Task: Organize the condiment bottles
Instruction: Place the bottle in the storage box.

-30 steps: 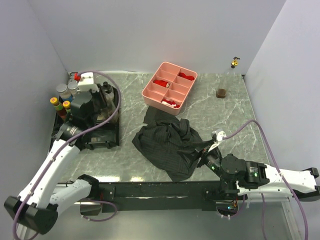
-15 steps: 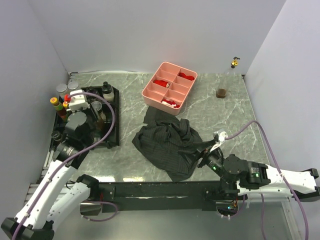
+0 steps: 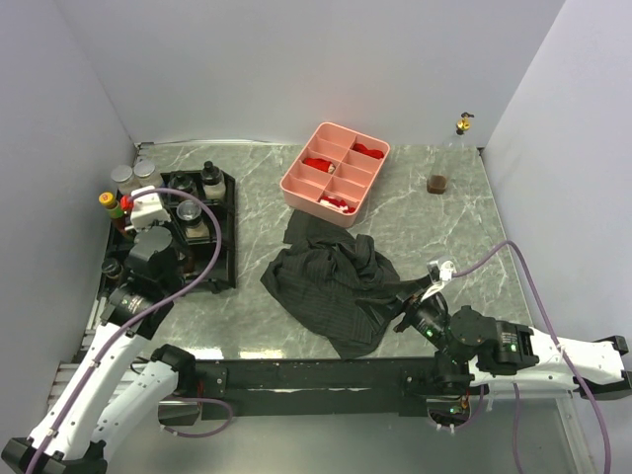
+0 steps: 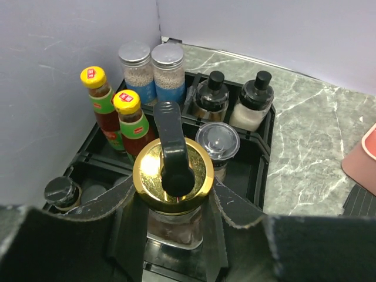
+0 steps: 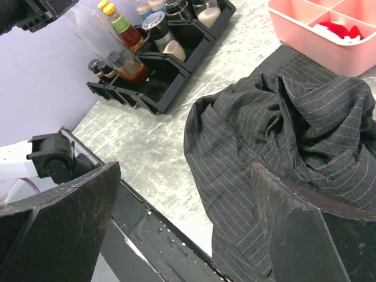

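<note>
One gold-capped bottle [image 4: 173, 170] sat clamped in my left gripper [image 4: 175, 200] over the black tray [image 4: 258, 170], at the worktop's left edge. It needed lowering into a free slot, I judged. My right gripper [image 5: 185, 176] gaped empty.

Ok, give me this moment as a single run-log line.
left end effector: shut on gold-capped bottle, at black divided tray | right end effector: open, near dark striped cloth

Both arms [image 3: 94, 375] have white links, black joints and a purple cable [image 3: 221, 247] looping from each wrist.
</note>
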You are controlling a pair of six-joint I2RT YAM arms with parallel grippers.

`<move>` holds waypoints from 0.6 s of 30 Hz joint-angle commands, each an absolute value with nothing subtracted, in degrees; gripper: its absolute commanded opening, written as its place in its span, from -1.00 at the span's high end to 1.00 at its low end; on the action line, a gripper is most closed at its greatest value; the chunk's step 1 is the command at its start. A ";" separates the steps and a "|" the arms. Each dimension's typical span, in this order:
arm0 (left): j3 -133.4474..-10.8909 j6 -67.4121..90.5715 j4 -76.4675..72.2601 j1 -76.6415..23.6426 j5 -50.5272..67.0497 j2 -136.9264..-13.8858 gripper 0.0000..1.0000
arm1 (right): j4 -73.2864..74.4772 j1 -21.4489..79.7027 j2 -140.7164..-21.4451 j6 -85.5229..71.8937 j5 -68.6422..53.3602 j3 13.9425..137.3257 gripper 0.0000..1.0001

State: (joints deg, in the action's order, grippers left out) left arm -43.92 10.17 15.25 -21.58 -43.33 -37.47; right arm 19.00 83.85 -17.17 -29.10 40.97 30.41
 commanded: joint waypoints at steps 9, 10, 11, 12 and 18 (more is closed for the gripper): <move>-39.73 15.64 9.49 -20.57 -48.78 -37.88 0.98 | 18.81 84.20 -15.03 -30.32 40.69 29.53 -1.00; -39.47 16.25 9.84 -20.13 -48.95 -38.32 0.98 | 18.90 84.20 -15.03 -30.32 40.61 29.62 -1.00; -39.20 16.78 9.93 -19.78 -48.87 -39.28 0.98 | 18.98 84.20 -14.86 -30.32 40.43 29.71 -1.00; -38.85 17.40 10.11 -18.64 -48.69 -39.72 0.98 | 19.16 84.20 -14.77 -30.32 40.52 29.71 -1.00; -35.34 21.00 7.21 -15.30 -45.35 -38.94 0.22 | 19.42 84.20 -13.80 -30.32 40.69 29.18 -1.00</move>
State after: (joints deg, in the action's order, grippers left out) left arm -37.01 17.23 12.60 -16.99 -46.15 -40.53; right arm 19.44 83.85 -15.05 -29.80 40.62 29.56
